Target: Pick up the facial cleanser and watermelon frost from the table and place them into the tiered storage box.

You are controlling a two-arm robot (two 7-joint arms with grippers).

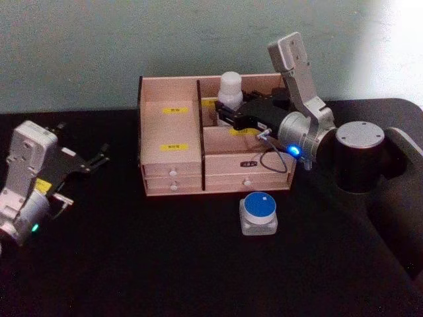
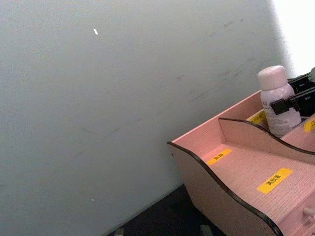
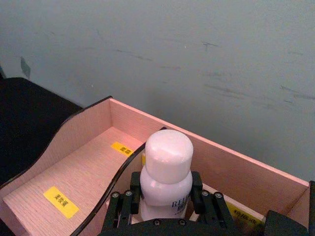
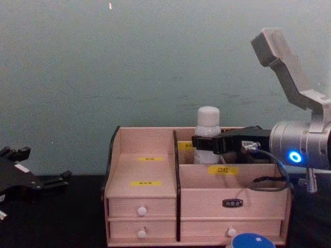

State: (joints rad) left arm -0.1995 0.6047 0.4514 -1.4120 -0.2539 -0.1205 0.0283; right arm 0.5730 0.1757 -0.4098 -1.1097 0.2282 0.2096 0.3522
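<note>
Your white cleanser bottle [image 1: 230, 88] is upright in the back right compartment of the wooden storage box [image 1: 165, 92]. Your right tool [image 1: 225, 111] is clenched around the bottle's body below the cap. The small blue-lidded case [image 1: 258, 212] lies on the black tabletop [image 1: 132, 264], just in front of the storage box's right-hand drawers. Your left tool [image 1: 92, 162] sits well off to the left over the tabletop, fingers spread and holding nothing.
</note>
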